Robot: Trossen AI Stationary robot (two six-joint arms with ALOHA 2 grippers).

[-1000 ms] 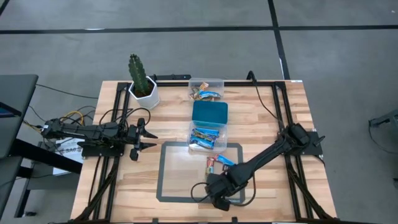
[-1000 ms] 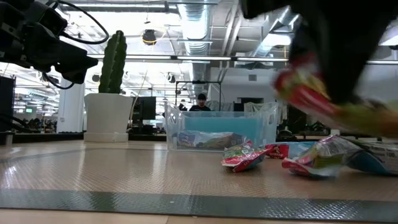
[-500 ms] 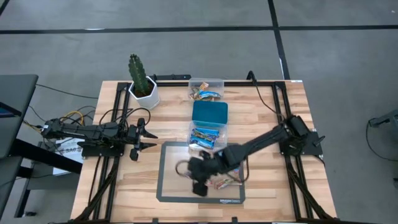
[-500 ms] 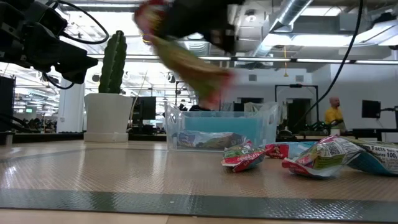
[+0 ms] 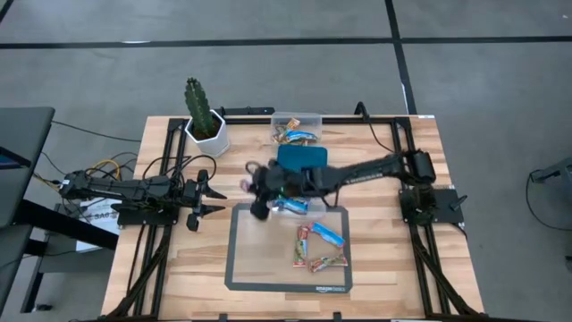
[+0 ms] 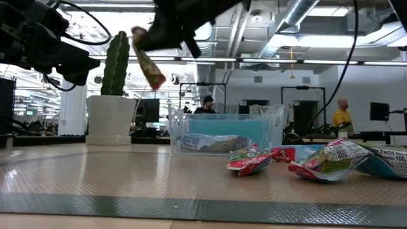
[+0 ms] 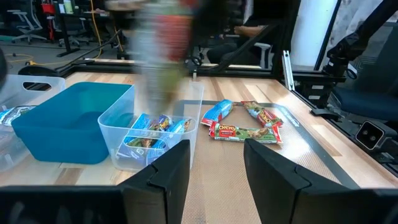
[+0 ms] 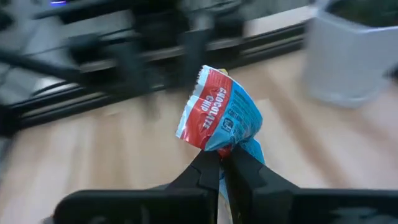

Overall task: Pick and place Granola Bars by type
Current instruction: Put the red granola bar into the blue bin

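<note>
A: Nearest the front edge of the surface [image 5: 420, 268], what lies on the grey mat [image 5: 243, 268]?

B: Three loose granola bars [image 5: 315, 247]: a red one [image 5: 301, 244], a blue one [image 5: 327, 234] to its right, and a red-and-green one [image 5: 327, 264] nearest of all. No tool touches them.

A: And the right tool [image 5: 253, 170]?

B: It hangs above the wood just beyond the mat's far left corner, left of the clear tub [image 5: 295, 199]. Its fingers are pressed together on the lower end of a red-and-blue bar marked Chocolate Chip [image 8: 217, 118], which stands up out of the fingertips in the right wrist view. From table height the bar [image 6: 147, 61] dangles in the air, clear of the surface.

A: The left tool [image 5: 211, 199]?

B: It waits at the left side, fingers apart, holding nothing, well apart from every bar.

A: Farther back?

B: The near clear tub holds blue bars [image 7: 152, 127]. Behind it sits the teal tub [image 5: 301, 161], then a far clear tub [image 5: 297, 123] with more bars [image 5: 298, 136]. A potted cactus [image 5: 203, 112] stands at the far left.
</note>
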